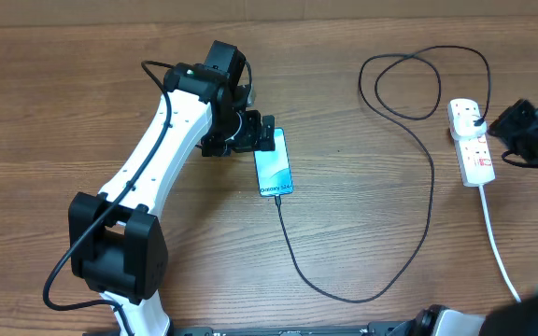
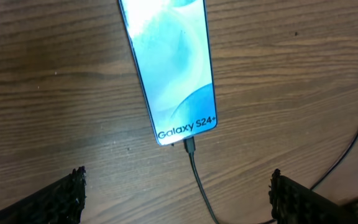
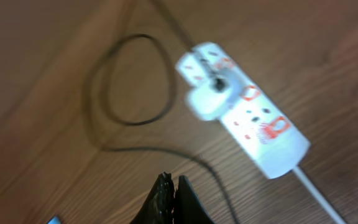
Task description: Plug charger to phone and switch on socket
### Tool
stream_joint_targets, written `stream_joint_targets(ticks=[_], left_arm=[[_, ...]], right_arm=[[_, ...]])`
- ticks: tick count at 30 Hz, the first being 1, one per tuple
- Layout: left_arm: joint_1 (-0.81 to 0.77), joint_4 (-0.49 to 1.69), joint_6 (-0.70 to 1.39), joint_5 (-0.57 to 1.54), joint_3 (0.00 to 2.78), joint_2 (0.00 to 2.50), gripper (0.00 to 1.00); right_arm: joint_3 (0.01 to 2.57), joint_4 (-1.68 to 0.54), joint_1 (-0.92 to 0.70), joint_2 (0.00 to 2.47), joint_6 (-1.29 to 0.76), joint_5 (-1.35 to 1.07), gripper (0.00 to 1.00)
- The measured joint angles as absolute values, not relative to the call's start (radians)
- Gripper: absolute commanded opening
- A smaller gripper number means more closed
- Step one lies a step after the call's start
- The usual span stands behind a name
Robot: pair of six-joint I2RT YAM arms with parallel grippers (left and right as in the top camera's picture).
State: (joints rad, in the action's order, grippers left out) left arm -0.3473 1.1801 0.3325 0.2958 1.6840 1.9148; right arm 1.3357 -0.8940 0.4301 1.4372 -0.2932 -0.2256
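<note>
From above, the table [image 1: 157,37] is brown wood with long lines in it, and a tan strip runs along its far edge. The left gripper [image 1: 264,133] sits right at one end of the phone [image 1: 274,163], which lies flat with its blue screen up. The charger [image 1: 362,300], a thin black cable, runs from the phone's other end in a big curve and a loop to the socket [image 1: 472,140]. The right gripper [image 1: 498,126] is just beside the socket.

The left wrist camera shows its fingers [image 2: 67,199] spread wide, holding nothing. The phone lies straight ahead. Black letters read "Galaxy S24+". Here you can see the small black tip pushed into the phone.

The right wrist picture is blurry. Its fingers are pressed together with nothing between them. Ahead and to the right lies the white socket with red marks, a white plug [image 3: 207,102] in it. A thick white cord [image 3: 319,196] comes out of its near end.
</note>
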Motion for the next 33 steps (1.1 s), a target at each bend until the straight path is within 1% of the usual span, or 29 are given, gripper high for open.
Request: stream_joint_targets(ticks=[4,10,11,13,14,15,19,23,28,33], left_arm=[[-0.347,1.193,0.329,0.295,1.684,1.872,0.95],[-0.375,1.23,0.291,0.285,1.684,1.66,0.95],[-0.389,1.244,0.287,0.273,1.684,1.612,0.95],[-0.424,1.265,0.28,0.242,1.684,1.523,0.95],[-0.444,1.274,0.28,0.226,1.684,1.482,0.95],[-0.469,1.287,0.28,0.204,1.684,1.44,0.96],[-0.565,1.32,0.287,0.113,1.676,1.296,0.97],[-0.637,1.327,0.339,-0.003,1.594,1.114,0.98],[-0.655,1.289,0.393,-0.075,1.417,0.872,0.99],[-0.655,1.238,0.416,-0.083,1.222,0.638,1.0]], right_arm=[[1.342,-0.945,0.327,1.263,-0.262,-0.287,0.04],[1.342,-1.004,0.069,1.081,-0.241,-0.336,0.04],[1.342,-1.017,0.024,1.061,-0.239,-0.339,0.07],[1.342,-1.041,-0.066,1.028,-0.235,-0.345,0.45],[1.342,-1.055,-0.097,1.016,-0.236,-0.343,0.81],[1.342,-1.073,-0.13,1.007,-0.234,-0.341,1.0],[1.342,-1.155,-0.213,0.98,-0.235,-0.336,1.0],[1.342,-1.247,-0.246,0.949,-0.235,-0.313,1.0],[1.342,-1.316,-0.25,0.877,-0.25,-0.272,1.0],[1.341,-1.353,-0.251,0.751,-0.248,-0.245,1.0]])
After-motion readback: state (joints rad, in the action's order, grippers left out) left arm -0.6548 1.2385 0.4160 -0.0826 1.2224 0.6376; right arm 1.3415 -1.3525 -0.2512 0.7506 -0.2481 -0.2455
